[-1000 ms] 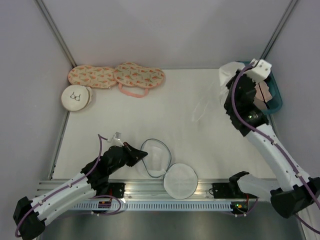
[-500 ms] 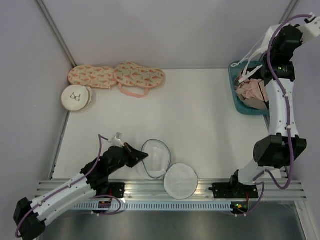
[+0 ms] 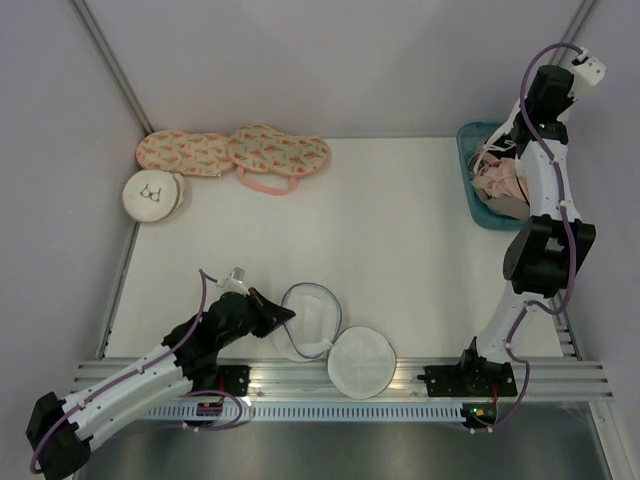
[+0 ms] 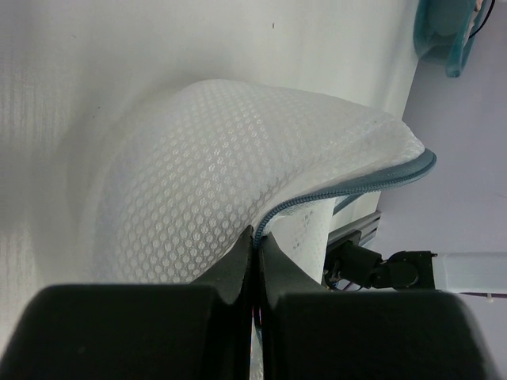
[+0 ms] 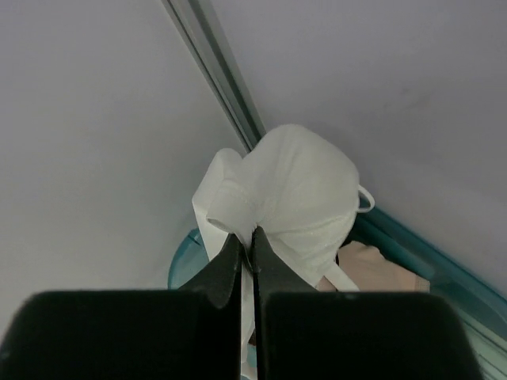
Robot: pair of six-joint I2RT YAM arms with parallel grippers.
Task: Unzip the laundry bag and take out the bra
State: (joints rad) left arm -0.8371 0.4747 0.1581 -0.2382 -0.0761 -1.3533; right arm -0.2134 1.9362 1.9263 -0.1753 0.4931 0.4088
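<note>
The laundry bag, a round white mesh pouch, lies unzipped at the table's front edge, its other half folded open to the left. My left gripper is shut on the bag's blue-grey zipper rim, and the mesh bulges in front of the left wrist camera. My right gripper is at the back right, shut on the white bra. The bra hangs bunched from the fingertips above the teal bin. In the top view only white bits of the bra show.
The teal bin at the back right holds pink and beige garments. Two pink patterned cases and a cream round pouch lie at the back left. Grey walls stand close behind the bin. A metal rail runs along the front.
My right arm shifted sideways and a little down at the back right corner with the bra, and now holds it over the bin. The left arm and the bag stayed put.
</note>
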